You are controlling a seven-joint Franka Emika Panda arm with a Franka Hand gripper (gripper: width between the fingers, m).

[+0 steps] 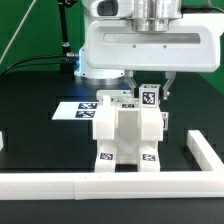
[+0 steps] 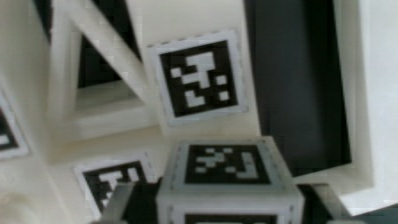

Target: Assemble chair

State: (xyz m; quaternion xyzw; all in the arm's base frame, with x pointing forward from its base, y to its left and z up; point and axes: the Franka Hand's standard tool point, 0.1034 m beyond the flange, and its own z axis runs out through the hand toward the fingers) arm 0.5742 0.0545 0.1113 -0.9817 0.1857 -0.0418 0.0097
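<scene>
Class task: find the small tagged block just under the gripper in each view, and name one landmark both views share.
Exterior view: the block sits just under the gripper, beside the top of the chair, toward the exterior view's right.
Wrist view: the block is close to the camera, between the fingers, with its tag facing the lens.
Shared landmark: the chair, white with square tags, next to the block in both views.
</scene>
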